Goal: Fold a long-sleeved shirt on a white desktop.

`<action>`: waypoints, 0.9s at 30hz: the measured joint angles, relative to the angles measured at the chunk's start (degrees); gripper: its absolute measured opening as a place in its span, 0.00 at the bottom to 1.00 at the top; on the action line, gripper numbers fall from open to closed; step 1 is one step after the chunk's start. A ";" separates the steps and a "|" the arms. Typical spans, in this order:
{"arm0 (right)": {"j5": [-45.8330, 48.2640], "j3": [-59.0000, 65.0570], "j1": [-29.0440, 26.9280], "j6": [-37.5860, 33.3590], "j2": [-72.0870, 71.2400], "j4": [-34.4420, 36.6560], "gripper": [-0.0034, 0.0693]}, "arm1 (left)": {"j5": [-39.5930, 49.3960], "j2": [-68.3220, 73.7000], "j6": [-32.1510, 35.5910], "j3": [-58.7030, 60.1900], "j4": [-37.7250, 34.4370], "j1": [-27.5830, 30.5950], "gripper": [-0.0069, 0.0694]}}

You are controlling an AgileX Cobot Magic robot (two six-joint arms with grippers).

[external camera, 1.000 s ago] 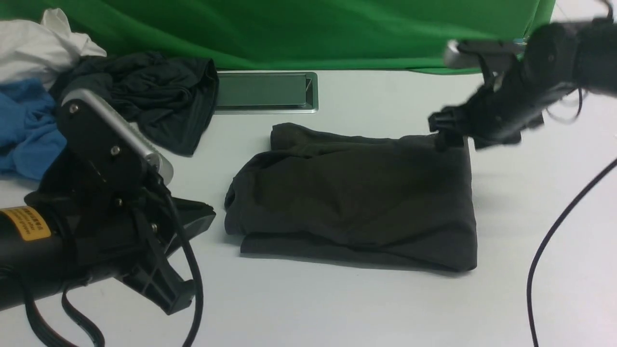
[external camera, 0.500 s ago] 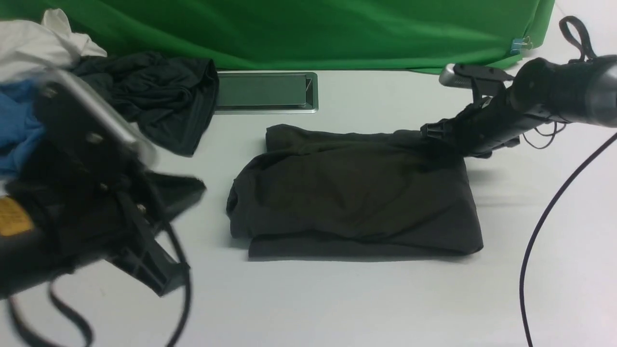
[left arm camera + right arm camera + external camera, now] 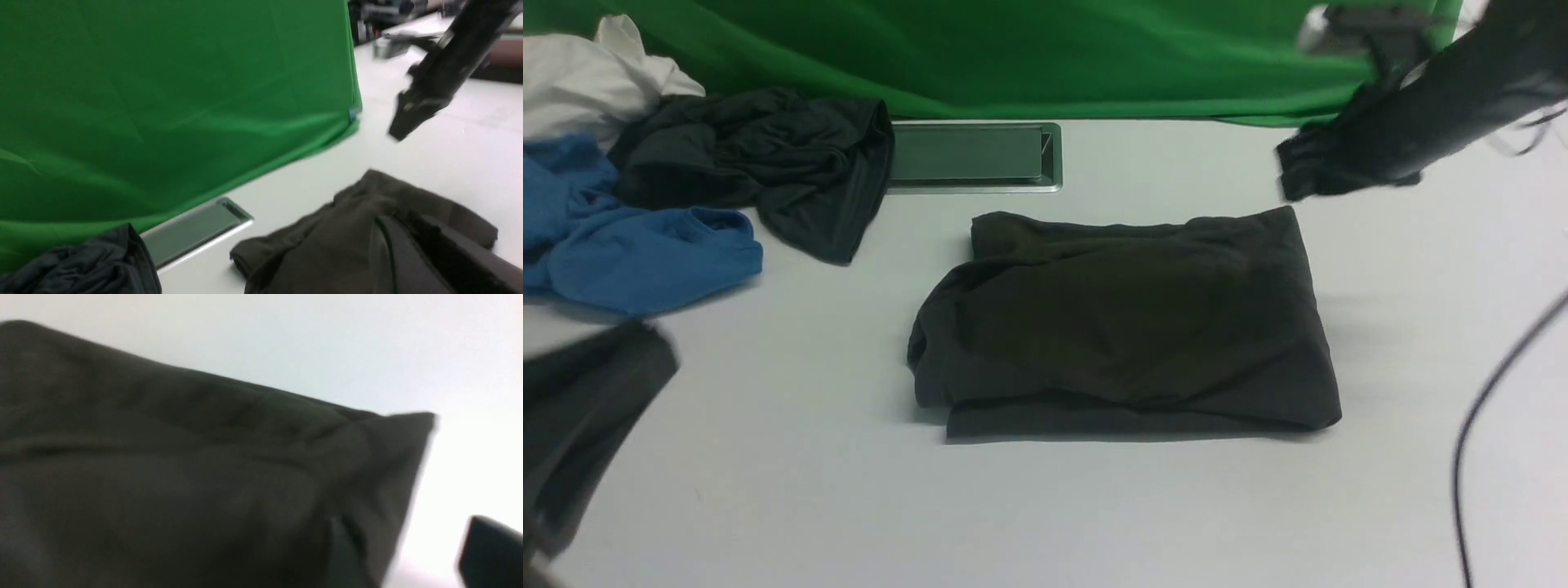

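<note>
The dark brownish-black knit long-sleeved shirt [image 3: 1127,322] lies folded into a thick rectangle in the middle of the smooth white desk [image 3: 1045,506], just in front of the silver-framed grey cable hatch [image 3: 970,155]. Above the shirt's far right corner hangs the right gripper [image 3: 1294,175], clear of the cloth, holding nothing, its fingers too blurred to read. The left gripper [image 3: 429,253] has its fingers closed, high above the desk, well to the left of the shirt. Left of the hatch sit a crumpled black-grey garment [image 3: 768,163] and a blue garment [image 3: 629,245], against the green cloth backdrop [image 3: 1013,49].
</note>
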 joint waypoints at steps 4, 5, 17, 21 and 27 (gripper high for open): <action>1.00 8.67 0.00 0.89 -12.43 -0.24 0.35 | -3.52 -7.89 -0.55 5.26 0.00 0.00 0.12; 1.08 11.06 0.00 1.47 -16.14 -0.24 0.34 | -4.34 -9.78 -0.59 6.59 0.00 0.00 0.12; 2.17 36.26 0.00 7.66 -53.36 -0.48 0.33 | -3.71 -12.27 -0.59 11.83 2.30 0.00 0.12; 2.62 42.61 0.00 7.78 -63.39 -0.60 0.31 | -3.71 -12.27 -0.59 11.83 2.79 0.00 0.12; 0.11 50.61 0.00 10.06 -76.34 -0.88 0.11 | -3.71 -12.27 -0.59 11.83 2.81 0.00 0.12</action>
